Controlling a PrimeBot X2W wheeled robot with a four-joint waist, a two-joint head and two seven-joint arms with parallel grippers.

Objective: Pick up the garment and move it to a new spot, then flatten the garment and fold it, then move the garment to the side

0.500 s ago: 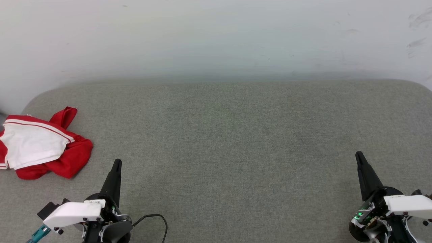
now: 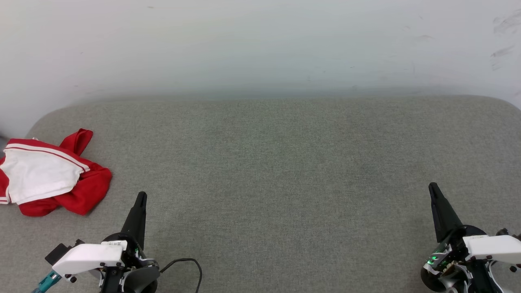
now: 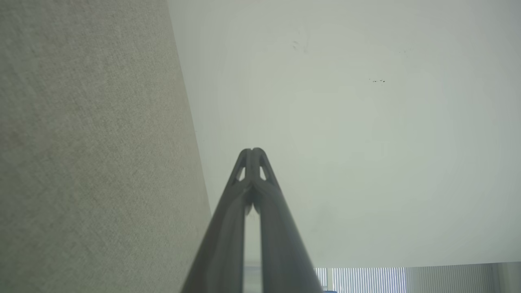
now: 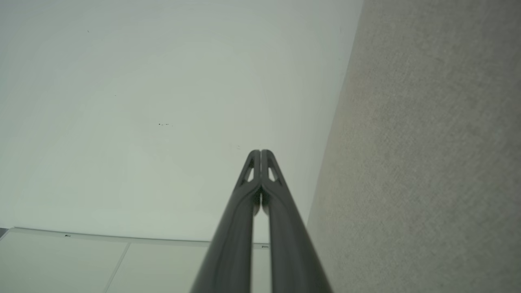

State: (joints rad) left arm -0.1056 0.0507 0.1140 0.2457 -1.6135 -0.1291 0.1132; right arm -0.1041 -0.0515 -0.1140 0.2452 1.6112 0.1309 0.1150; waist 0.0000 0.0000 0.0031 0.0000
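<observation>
Nothing done yet, judging by the layout: the garment [image 2: 86, 189] lies crumpled in a heap at the far left edge of the grey cushion [image 2: 285, 162], untouched, so pick-up, relocation, flattening, folding and the move aside are all left to do. The left gripper [image 2: 141, 197] sits at lower left, near the heap but apart from it, fingers pressed together to a point with nothing between them. The right gripper [image 2: 432, 187] at lower right is well apart from the shirt, likewise closed and empty; both wrist views show the tips meeting. The garment is soft red jersey, bunched with rounded folds. A white sleeve [image 2: 36, 175] lies on top, with a red-and-white striped trim [image 2: 44, 152] along its edge, and a red flap sticks up at the back. No lettering shows in this heap. The cushion is matte woven grey upholstery, flat, with rounded corners and a slightly fuzzy texture. The white wall [image 2: 260, 40] behind it is smooth with a few scuffs. The gripper fingers are long, dark, tapered plastic, and a thin black cable [image 2: 191, 264] loops beside the left wrist.
</observation>
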